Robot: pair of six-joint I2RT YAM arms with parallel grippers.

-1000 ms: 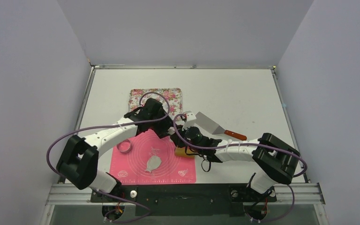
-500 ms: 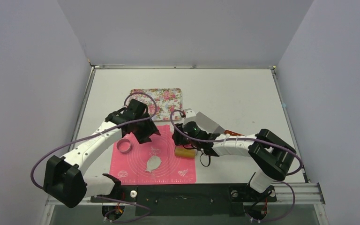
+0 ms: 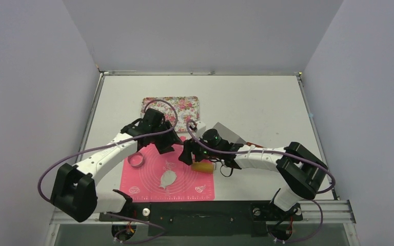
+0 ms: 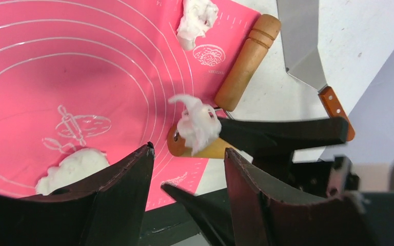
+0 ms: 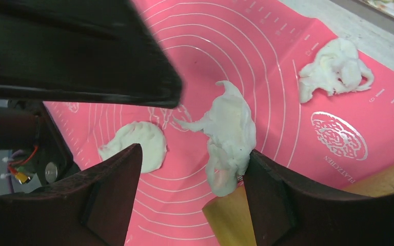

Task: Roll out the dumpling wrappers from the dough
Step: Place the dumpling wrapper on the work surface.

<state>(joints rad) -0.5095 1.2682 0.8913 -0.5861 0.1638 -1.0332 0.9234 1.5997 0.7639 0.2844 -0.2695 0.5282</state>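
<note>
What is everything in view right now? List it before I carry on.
mat: one, pink, near centre of table.
dumpling wrapper: one, white, mat's near half.
dough scraps: two, white; mat's far right corner, short cylinder's end.
ring cutter: one, metal, mat's left edge.
grooved rod: one, tan wood, beside mat's right edge.
short cylinder: one, yellowish wood, on that edge.
scraper: one, steel with orange handle, right of mat.
tray: one, floral, beyond the mat.
left end effector: one, black, open above the mat.
right end effector: one, black, open at the short cylinder.

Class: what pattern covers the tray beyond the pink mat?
The tray is floral; top external view shows it best.
</note>
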